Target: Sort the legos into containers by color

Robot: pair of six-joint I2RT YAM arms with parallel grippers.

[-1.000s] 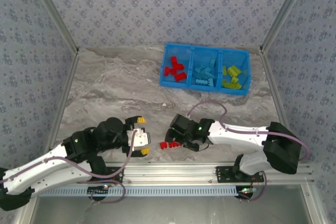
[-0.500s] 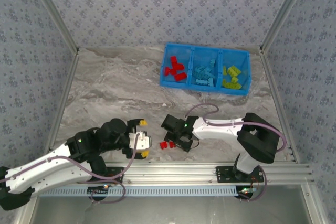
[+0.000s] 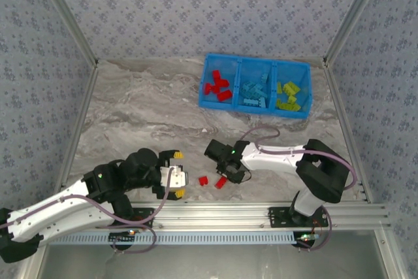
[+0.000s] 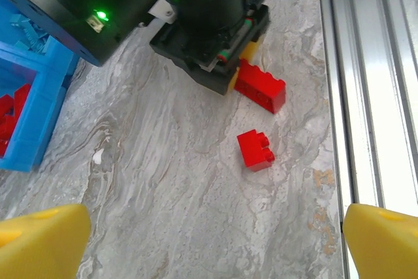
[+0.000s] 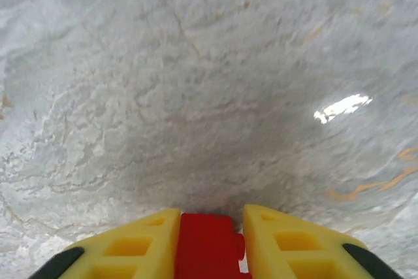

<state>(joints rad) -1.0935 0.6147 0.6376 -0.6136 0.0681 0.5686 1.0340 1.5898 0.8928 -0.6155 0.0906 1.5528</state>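
Right gripper (image 5: 209, 245), low centre of the overhead frame, is clamped on a red studded plastic brick (image 5: 208, 253), yellow fingers (image 5: 140, 247) against both sides; whether the brick touches the grey marble table (image 3: 144, 109) is unclear. A smaller red brick (image 3: 203, 180) lies just frame-left of it. Left gripper (image 3: 177, 174), lower left, is spread and holds nothing. The bright blue three-compartment plastic tray (image 3: 255, 108), upper right, holds the sorted bricks (image 3: 256, 91).
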